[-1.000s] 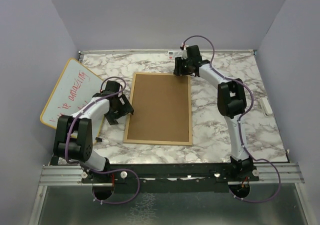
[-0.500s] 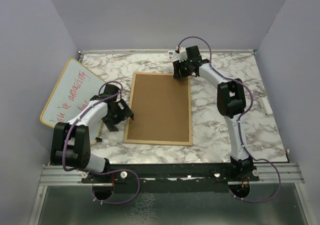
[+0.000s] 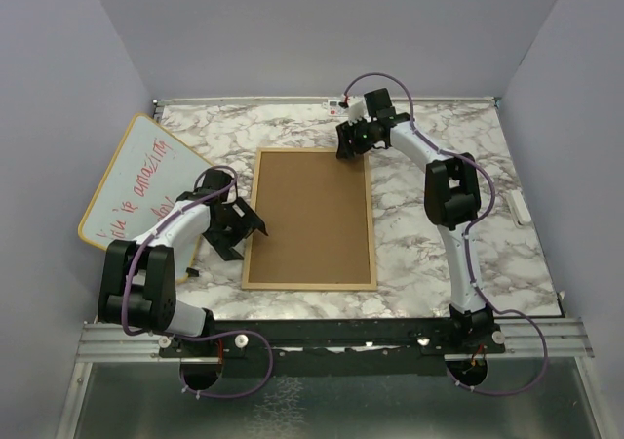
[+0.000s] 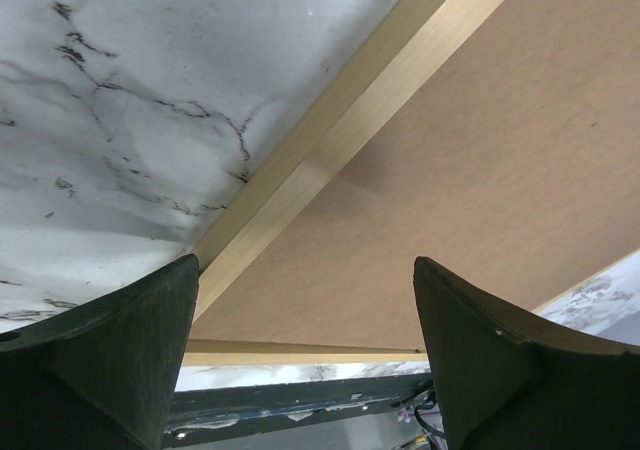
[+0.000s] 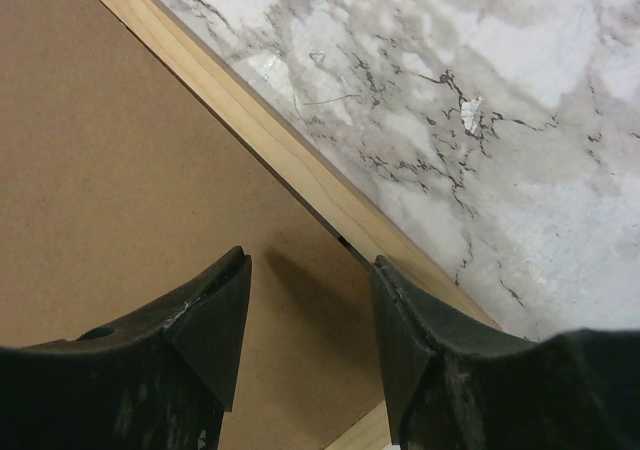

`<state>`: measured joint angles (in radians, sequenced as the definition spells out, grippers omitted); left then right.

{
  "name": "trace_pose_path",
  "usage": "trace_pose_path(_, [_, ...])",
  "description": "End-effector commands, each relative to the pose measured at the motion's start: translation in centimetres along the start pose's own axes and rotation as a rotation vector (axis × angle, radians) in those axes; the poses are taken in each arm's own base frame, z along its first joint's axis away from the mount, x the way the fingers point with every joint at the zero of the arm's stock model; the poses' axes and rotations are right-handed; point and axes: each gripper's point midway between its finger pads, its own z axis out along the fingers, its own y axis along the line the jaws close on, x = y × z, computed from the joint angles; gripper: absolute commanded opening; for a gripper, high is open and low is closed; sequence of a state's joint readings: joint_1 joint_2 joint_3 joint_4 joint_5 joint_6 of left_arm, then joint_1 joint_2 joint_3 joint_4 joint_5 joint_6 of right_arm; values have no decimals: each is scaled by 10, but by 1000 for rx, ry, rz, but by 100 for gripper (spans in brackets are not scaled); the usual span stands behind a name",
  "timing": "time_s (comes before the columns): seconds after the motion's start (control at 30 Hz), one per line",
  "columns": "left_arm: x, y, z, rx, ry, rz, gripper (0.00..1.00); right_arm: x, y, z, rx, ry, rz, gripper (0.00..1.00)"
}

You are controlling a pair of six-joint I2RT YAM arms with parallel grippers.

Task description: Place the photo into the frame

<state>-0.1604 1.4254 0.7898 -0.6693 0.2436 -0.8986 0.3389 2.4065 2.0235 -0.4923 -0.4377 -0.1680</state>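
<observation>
- Frame: thin light-wood rectangle, back side up at desk centre, long axis near-to-far. Brown backing board fills it.
- Photo: not visible; prob. under the backing.
- Left gripper: jaws wide apart, empty, straddling frame's left rim nr its near-left corner; rest of frame lies to its right.
- Right gripper: jaws part-open, empty, over frame's far-right corner.

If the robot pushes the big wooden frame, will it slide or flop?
It would probably slide, since the frame lies flat on the smooth marble table. It likely stays stiff, because its thin wood rails look straight around the brown backing board. Lifted by one edge, it may tilt, being wide and thin.
</observation>
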Motion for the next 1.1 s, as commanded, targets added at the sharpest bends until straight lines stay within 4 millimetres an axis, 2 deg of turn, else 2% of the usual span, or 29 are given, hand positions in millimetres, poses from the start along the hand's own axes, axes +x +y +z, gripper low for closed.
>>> trace_pose_path(0.0, [-3,-19,-7,78,-12,-6,88,34,18,2,-59,121,64,55])
trace_pose_path(0.17, [-10,-18,-8,65,-50,19,87,-9,1,-24,118,-6,131,56])
trace_pose_path(0.23, [-15,-15,-7,46,-75,42,88,-23,3,-37,149,-54,187,59])
trace_pose_path(0.3, [-21,-11,-5,22,-100,72,90,-28,11,-45,133,-70,243,61])
trace_pose_path(0.43, [-30,-5,0,-22,-123,118,91,-13,24,-47,106,-56,378,61])
trace_pose_path(0.57, [-36,-6,1,-33,-140,135,91,17,31,-37,90,4,474,61])
trace_pose_path(0.77, [-37,-5,5,-42,-134,157,91,54,26,-18,122,101,557,60])
trace_pose_path(0.87, [-38,-6,5,-39,-132,166,91,61,22,-16,150,119,579,60])
trace_pose_path(1.07, [-40,-10,5,-32,-127,180,91,59,18,-18,193,118,627,60])
